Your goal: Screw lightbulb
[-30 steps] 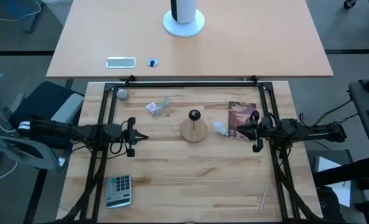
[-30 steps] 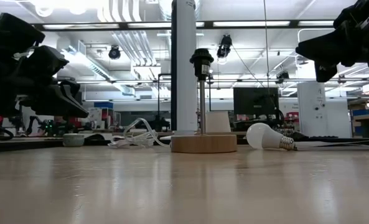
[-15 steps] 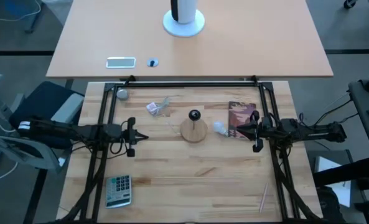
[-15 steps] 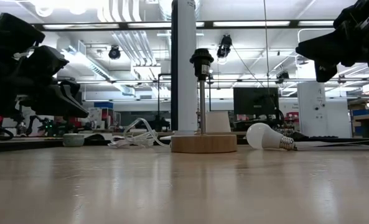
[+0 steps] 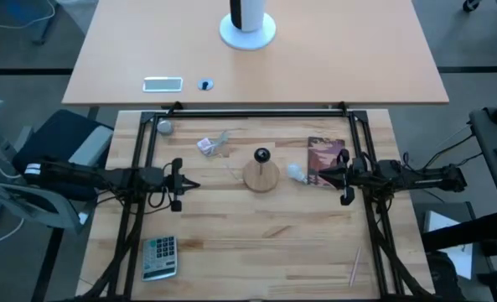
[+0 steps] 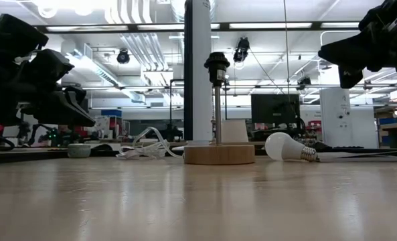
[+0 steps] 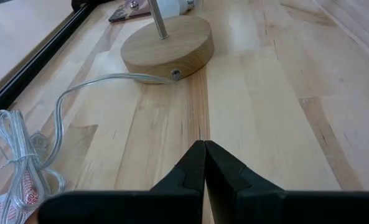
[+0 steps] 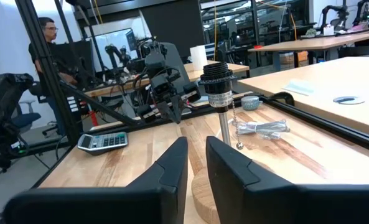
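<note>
The white lightbulb (image 5: pixel 296 173) lies on its side on the table just right of the lamp stand, its silvery screw base (image 6: pixel 308 154) pointing toward the table's right edge. The lamp stand is a round wooden disc (image 5: pixel 261 176) with a thin post and a black socket (image 6: pixel 217 67) on top. My left gripper (image 5: pixel 196 184) is shut and empty above the table, left of the stand. My right gripper (image 5: pixel 318 178) hovers right of the bulb and points at the stand, its fingers a narrow gap apart (image 8: pixel 196 152) and empty.
The stand's clear cord (image 7: pixel 22 149) and a crumpled wrapper (image 5: pixel 214 144) lie far-left of the stand. There is a grey cup (image 5: pixel 164 127) at the far left, a calculator (image 5: pixel 159 256) near left, and a dark red card (image 5: pixel 325 159) under my right gripper. A person (image 8: pixel 47 37) stands beyond the table.
</note>
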